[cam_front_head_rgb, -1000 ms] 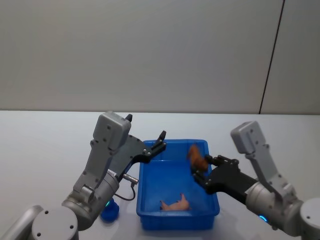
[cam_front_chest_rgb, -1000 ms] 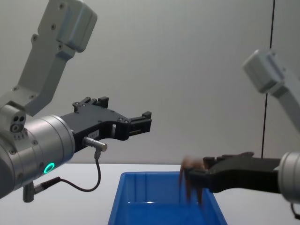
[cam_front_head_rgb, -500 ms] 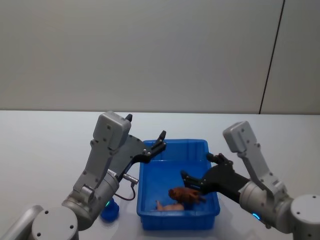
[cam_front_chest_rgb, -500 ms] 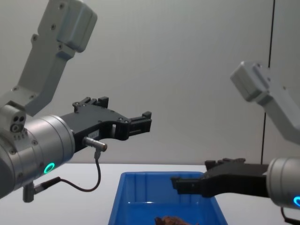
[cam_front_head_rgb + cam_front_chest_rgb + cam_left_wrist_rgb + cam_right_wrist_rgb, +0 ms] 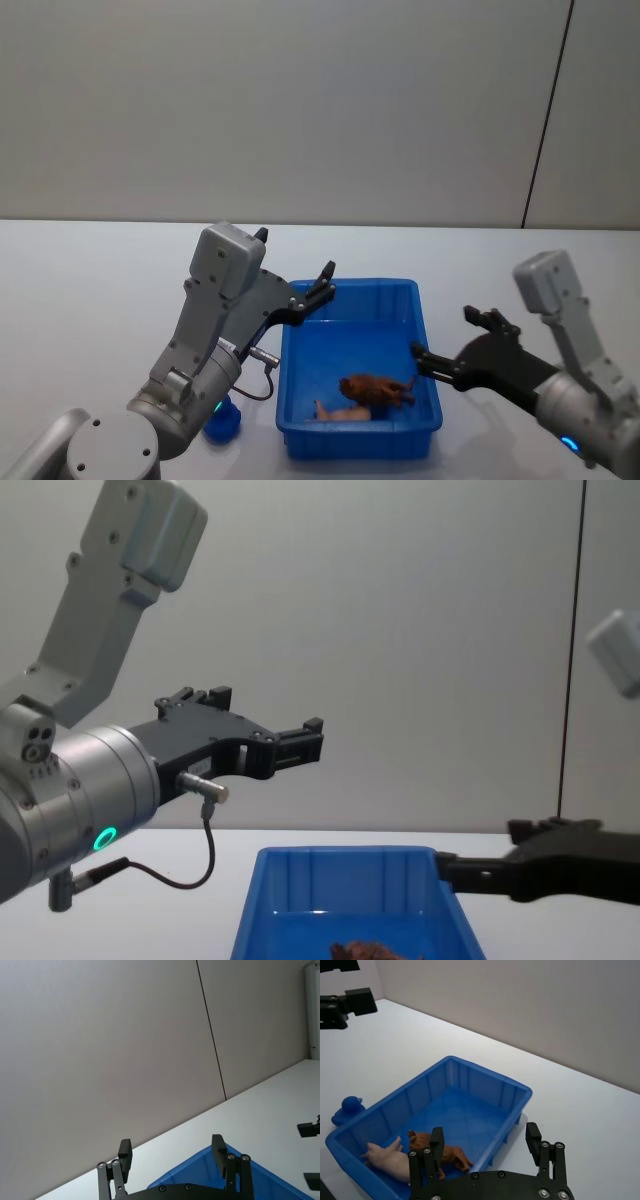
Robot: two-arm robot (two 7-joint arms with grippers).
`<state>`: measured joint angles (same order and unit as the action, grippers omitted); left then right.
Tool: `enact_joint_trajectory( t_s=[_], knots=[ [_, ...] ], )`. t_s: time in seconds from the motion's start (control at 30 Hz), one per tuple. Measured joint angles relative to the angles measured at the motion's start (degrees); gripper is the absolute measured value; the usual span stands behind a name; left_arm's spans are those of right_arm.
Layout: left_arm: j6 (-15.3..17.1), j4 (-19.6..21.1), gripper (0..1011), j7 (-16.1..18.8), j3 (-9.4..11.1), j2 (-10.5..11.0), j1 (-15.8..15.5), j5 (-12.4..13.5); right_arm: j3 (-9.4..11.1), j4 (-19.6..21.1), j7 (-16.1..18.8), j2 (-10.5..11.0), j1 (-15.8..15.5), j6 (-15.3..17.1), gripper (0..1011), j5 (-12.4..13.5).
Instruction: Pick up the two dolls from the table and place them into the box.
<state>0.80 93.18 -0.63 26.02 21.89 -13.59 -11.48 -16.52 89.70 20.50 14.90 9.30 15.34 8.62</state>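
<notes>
Box: the blue box sat on the white table, low and centre in the head view.
Brown doll: the brown doll lay inside the box, near its lower wall.
Pink doll: the pink doll lay inside too, just beside the brown one, toward the lower-left corner.
Left gripper: the left gripper hung left of centre, raised above the box's upper-left corner, jaws spread wide with nothing between them.
Right gripper: the right gripper was at lower right, beside the box's right rim, jaws wide apart and empty.
Other: a small blue toy sat on the table left of the box.
</notes>
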Motion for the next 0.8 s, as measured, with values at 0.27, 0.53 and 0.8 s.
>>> enact_joint_trajectory(
  t_s=[0.27, 0.53, 0.8],
  knots=[
    [0.0, 0.0, 1001, 0.0, 0.0, 0.0, 0.0, 0.0, 1.7, 1.5, 0.0, 2.7, -2.2, -1.8, 1001, 1.9],
    [0.2, 0.8, 1002, 0.1, -0.3, 0.7, 0.6, 0.2, 2.5, 2.1, 0.0, 4.0, -3.3, -2.7, 1001, 2.8],
    [2.7, 4.4, 1002, 1.7, -1.1, 3.6, 3.4, -0.4, 2.9, 2.5, 0.0, 4.7, -3.9, -3.2, 1001, 3.3]
  ],
)
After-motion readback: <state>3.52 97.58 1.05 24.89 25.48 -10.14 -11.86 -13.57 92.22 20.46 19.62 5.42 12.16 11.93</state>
